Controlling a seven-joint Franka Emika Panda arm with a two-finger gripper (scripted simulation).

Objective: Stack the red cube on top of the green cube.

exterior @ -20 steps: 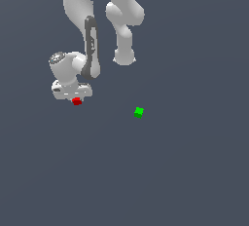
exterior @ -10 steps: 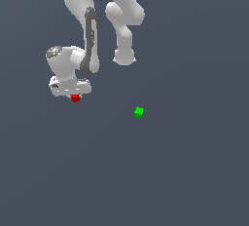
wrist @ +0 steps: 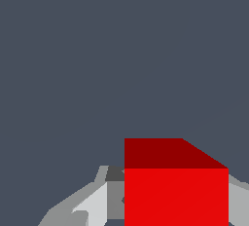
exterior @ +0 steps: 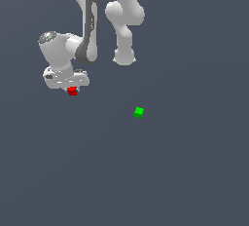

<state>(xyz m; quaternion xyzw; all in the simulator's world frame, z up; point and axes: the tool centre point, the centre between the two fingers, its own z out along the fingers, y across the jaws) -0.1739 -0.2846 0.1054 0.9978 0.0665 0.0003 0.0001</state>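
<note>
The red cube (exterior: 72,91) is held in my gripper (exterior: 71,89), just under the white hand at the exterior view's left, lifted off the grey floor. In the wrist view the red cube (wrist: 176,191) fills the space between my fingers (wrist: 95,205), which are closed against its sides. The green cube (exterior: 138,112) lies on the floor well to the exterior view's right of the gripper and a little lower in the picture. It does not show in the wrist view.
The robot's white base column (exterior: 124,49) stands behind, between the two cubes. The plain grey floor (exterior: 146,181) stretches all around.
The gripper has risen with the red cube in it, moving slightly to the exterior view's left. The green cube has not moved.
</note>
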